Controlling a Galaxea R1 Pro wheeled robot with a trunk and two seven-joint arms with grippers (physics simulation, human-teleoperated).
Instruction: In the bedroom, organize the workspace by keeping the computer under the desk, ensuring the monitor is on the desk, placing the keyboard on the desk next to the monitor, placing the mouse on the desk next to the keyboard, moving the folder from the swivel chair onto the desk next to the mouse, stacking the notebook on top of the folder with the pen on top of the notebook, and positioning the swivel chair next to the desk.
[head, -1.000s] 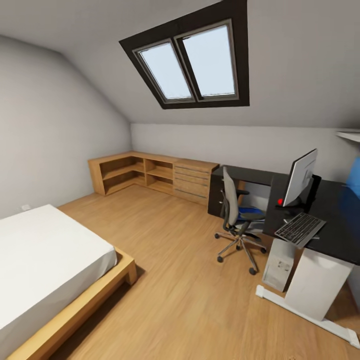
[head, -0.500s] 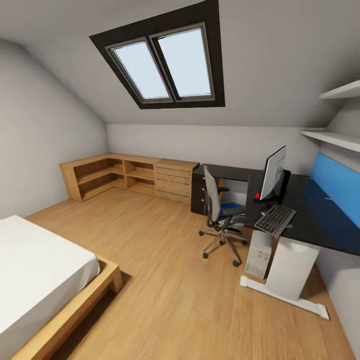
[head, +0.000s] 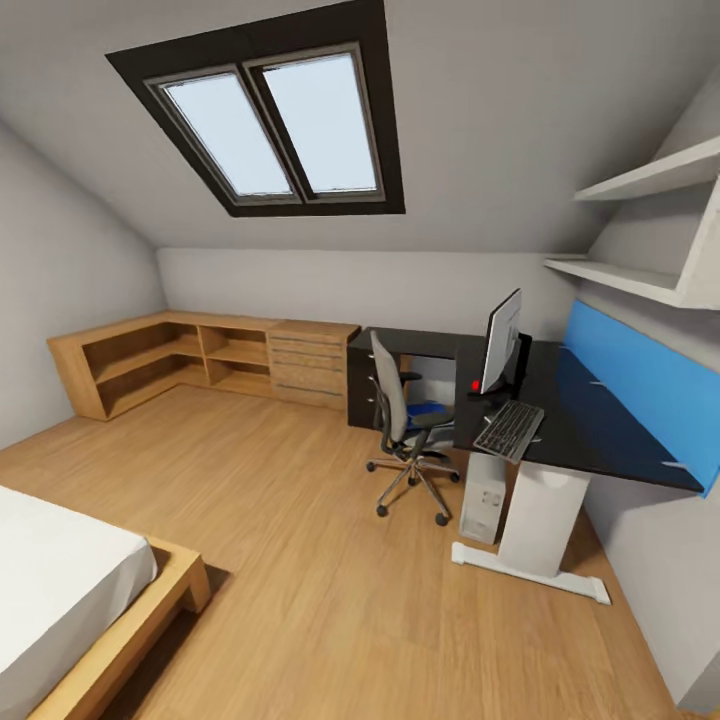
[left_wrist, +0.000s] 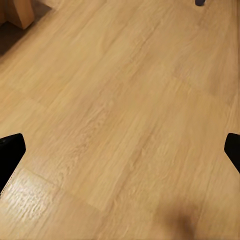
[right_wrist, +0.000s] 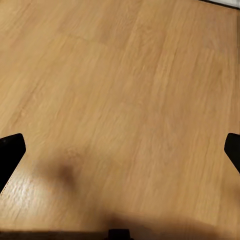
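In the head view the desk with its black top stands at the right, against a blue wall panel. The monitor stands on it, and the keyboard lies in front of the monitor, overhanging the desk's edge. The pale computer stands on the floor under the desk. The swivel chair sits left of the desk, with the blue folder on its seat. The mouse, notebook and pen are out of view. My left gripper and right gripper hang open over bare wood floor.
A black drawer unit closes the desk's far end. Light-wood shelving runs along the back wall into the left corner. A bed fills the near left. White wall shelves hang above the desk. Open floor lies between bed and chair.
The whole head view has swung to the right, so the camera moved. The desk now shows in full, with the blue panel and wall shelves. The things themselves have not moved.
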